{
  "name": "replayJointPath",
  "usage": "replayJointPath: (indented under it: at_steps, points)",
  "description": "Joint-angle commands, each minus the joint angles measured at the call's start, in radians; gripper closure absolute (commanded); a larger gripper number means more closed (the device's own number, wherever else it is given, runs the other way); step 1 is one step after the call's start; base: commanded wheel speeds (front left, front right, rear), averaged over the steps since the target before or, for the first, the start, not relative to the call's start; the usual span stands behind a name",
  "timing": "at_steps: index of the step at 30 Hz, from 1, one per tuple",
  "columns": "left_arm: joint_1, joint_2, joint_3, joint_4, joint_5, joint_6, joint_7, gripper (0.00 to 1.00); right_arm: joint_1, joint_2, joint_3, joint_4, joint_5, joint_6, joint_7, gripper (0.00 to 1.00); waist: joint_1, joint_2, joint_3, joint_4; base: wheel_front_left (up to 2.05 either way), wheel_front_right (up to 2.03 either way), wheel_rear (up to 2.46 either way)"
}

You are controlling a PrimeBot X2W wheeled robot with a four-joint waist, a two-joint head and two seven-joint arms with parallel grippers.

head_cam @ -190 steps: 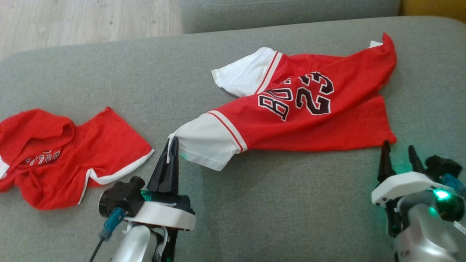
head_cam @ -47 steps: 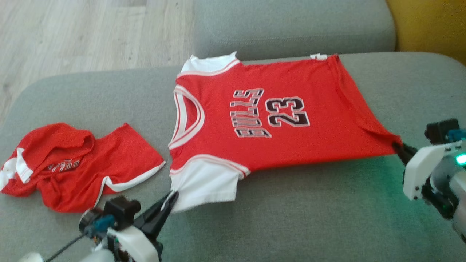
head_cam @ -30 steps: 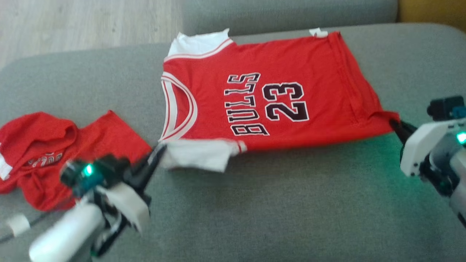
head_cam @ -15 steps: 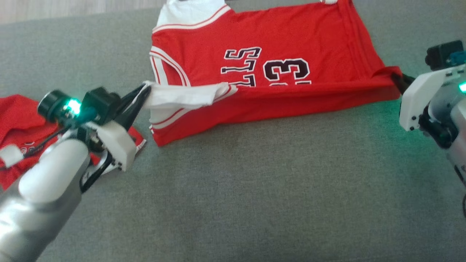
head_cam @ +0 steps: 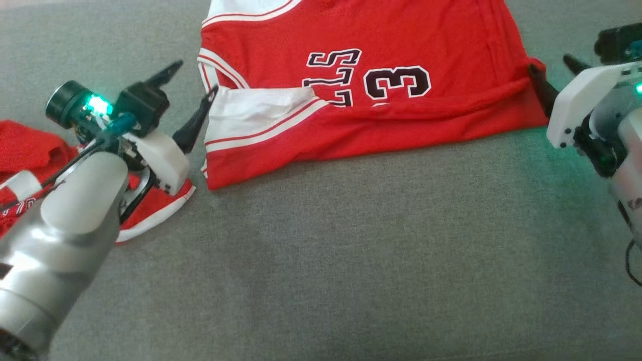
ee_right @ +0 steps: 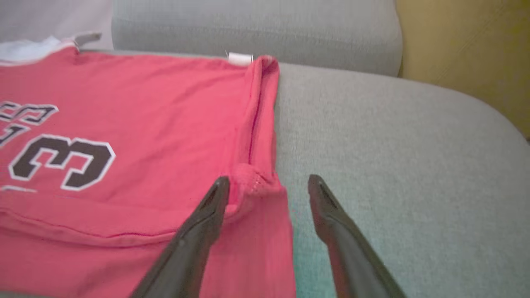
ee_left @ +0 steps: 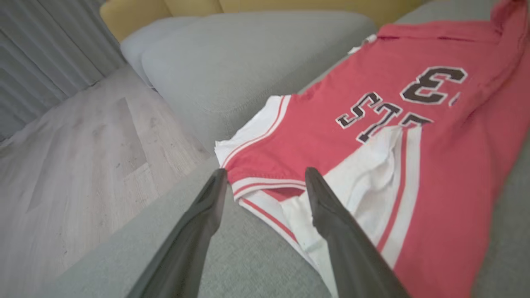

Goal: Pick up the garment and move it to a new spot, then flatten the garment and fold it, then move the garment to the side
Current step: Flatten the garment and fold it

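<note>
The red jersey [head_cam: 401,30] with black "23" lettering lies on the grey sofa seat [head_cam: 326,260]. Its near long edge is folded back over the front, and the white sleeve [head_cam: 251,113] lies on top of the fold. My left gripper [head_cam: 194,79] stands open just left of that sleeve, holding nothing. In the left wrist view the open left gripper [ee_left: 265,173] frames the collar edge of the jersey [ee_left: 372,124]. My right gripper [head_cam: 549,64] is open at the jersey's right hem corner. In the right wrist view the right gripper [ee_right: 269,179] has that loose corner [ee_right: 252,182] between its spread fingers.
Red shorts [head_cam: 150,205] with white trim lie at the far left, partly under my left forearm. A grey cushion [ee_left: 248,62] borders the seat's far side, with wooden floor [ee_left: 62,165] beyond. A yellow surface [ee_right: 455,54] rises past the seat's right end.
Both grippers carried the jersey's near edge over its front, then opened and let go. The fold now rests flat. The camera has tilted further down.
</note>
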Motion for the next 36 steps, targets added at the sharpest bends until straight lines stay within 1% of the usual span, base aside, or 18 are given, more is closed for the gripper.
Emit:
replayJointPath:
  at_steps: [1, 2, 5, 7, 8, 11, 13, 14, 16, 18, 21, 26, 28, 29, 32, 36]
  points:
    - [-0.056, 0.016, 0.059, 0.008, -0.018, 0.021, -0.042, 0.00, -0.021, 0.001, -0.010, -0.010, 0.002, 0.007, -0.044, 0.00, -0.0002, 0.0000, -0.009, 0.002, 0.00, 0.00, 0.00]
    - [-0.054, -0.009, 0.093, 0.033, -0.044, 0.047, -0.083, 0.00, -0.024, 0.008, -0.030, -0.004, 0.008, 0.007, -0.114, 0.00, -0.0002, 0.0000, -0.023, 0.006, 0.00, 0.00, 0.00]
    - [-0.031, -0.042, 0.163, 0.038, -0.094, 0.085, -0.122, 0.00, -0.019, 0.013, -0.046, -0.013, 0.001, 0.007, -0.244, 0.00, -0.0002, 0.0000, -0.050, 0.009, 0.00, 0.00, 0.00]
    - [-0.005, -0.053, 0.212, 0.013, -0.114, 0.111, -0.131, 0.00, -0.005, 0.016, -0.061, -0.030, 0.006, 0.007, -0.337, 0.00, -0.0002, 0.0000, -0.071, 0.011, 0.00, 0.00, 0.00]
    - [0.009, -0.057, 0.248, -0.022, -0.114, 0.129, -0.132, 0.00, 0.003, 0.012, -0.065, -0.039, -0.004, 0.007, -0.370, 0.00, -0.0002, 0.0000, -0.081, 0.013, 0.00, 0.00, 0.00]
    - [0.099, -0.068, 0.379, -0.165, -0.102, 0.182, -0.133, 0.00, 0.036, 0.003, -0.106, -0.082, -0.038, 0.007, -0.410, 0.00, -0.0002, 0.0000, -0.110, 0.014, 0.00, 0.00, 0.00]
    - [0.179, -0.078, 0.463, -0.271, -0.067, 0.207, -0.133, 0.00, 0.065, -0.007, -0.185, -0.155, -0.090, 0.007, -0.413, 0.00, -0.0002, 0.0000, -0.127, 0.012, 0.00, 0.00, 0.00]
    - [0.225, -0.086, 0.503, -0.321, -0.047, 0.218, -0.133, 0.00, 0.092, -0.012, -0.230, -0.200, -0.139, 0.007, -0.413, 0.00, -0.0002, 0.0000, -0.135, 0.008, 0.00, 0.00, 0.00]
    - [0.323, -0.110, 0.575, -0.399, -0.010, 0.234, -0.133, 0.00, 0.172, 0.004, -0.331, -0.281, -0.222, 0.007, -0.414, 0.00, -0.0002, 0.0000, -0.151, 0.003, 0.00, 0.00, 0.00]
    - [0.414, -0.140, 0.624, -0.456, 0.031, 0.237, -0.133, 0.00, 0.265, 0.035, -0.420, -0.355, -0.298, 0.007, -0.414, 0.00, -0.0002, 0.0000, -0.167, -0.001, 0.00, 0.00, 0.00]
    - [0.525, -0.197, 0.675, -0.509, 0.082, 0.225, -0.133, 0.00, 0.396, 0.081, -0.508, -0.453, -0.404, 0.007, -0.414, 0.00, -0.0002, 0.0000, -0.185, -0.002, 0.00, 0.00, 0.00]
    - [0.673, -0.284, 0.727, -0.520, 0.154, 0.191, -0.133, 0.00, 0.569, 0.153, -0.592, -0.545, -0.533, 0.007, -0.414, 0.00, -0.0002, 0.0000, -0.218, -0.010, 0.00, 0.00, 0.00]
    - [0.720, -0.315, 0.748, -0.509, 0.169, 0.175, -0.133, 0.00, 0.617, 0.179, -0.615, -0.562, -0.558, 0.007, -0.414, 0.00, -0.0002, 0.0000, -0.225, -0.015, 0.00, 0.00, 0.00]
    - [0.720, -0.315, 0.748, -0.509, 0.169, 0.175, -0.133, 0.00, 0.617, 0.179, -0.615, -0.562, -0.558, 0.007, -0.414, 0.00, -0.0002, 0.0000, -0.225, -0.015, 0.00, 0.00, 0.00]
    - [0.755, -0.343, 0.770, -0.486, 0.196, 0.149, -0.133, 0.00, 0.658, 0.204, -0.643, -0.582, -0.579, 0.007, -0.414, 0.00, -0.0002, 0.0000, -0.228, -0.021, 0.00, 0.00, 0.00]
    - [0.745, -0.362, 0.789, -0.440, 0.228, 0.122, -0.134, 0.00, 0.662, 0.214, -0.652, -0.598, -0.593, 0.007, -0.414, 0.00, -0.0002, 0.0000, -0.216, -0.032, 0.00, 0.00, 0.00]
